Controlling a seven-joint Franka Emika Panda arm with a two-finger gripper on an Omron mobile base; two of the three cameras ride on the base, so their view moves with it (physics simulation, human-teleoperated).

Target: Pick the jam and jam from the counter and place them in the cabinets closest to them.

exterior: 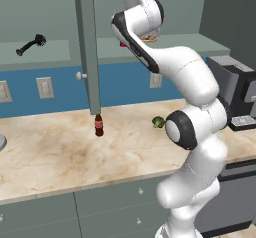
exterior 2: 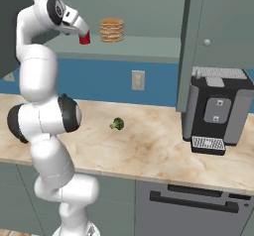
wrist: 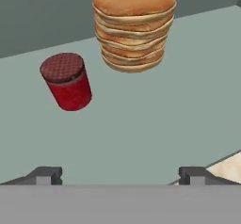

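A dark red jam (wrist: pixel 67 82) jar stands free on the pale shelf (wrist: pixel 155 119) of the open cabinet, left of a pancake stack (wrist: pixel 133 26). My gripper (wrist: pixel 121 175) is open just short of the jar, and nothing sits between its fingertips (wrist: pixel 48 174). From the right base view the jam (exterior 2: pixel 85 38) sits right at the end of my raised hand, beside the pancakes (exterior 2: pixel 111 30). The cabinet door (exterior: pixel 88 47) hangs open above the marbled counter (exterior: pixel 65 152).
A slim brown bottle (exterior: pixel 99 125) stands on the counter below the open door. A small green leafy ball (exterior 2: pixel 117 124) lies mid-counter. A black coffee machine (exterior 2: pixel 216 112) stands at the right under another cabinet door (exterior 2: pixel 218 36). Drawer fronts (exterior: pixel 120 207) run below.
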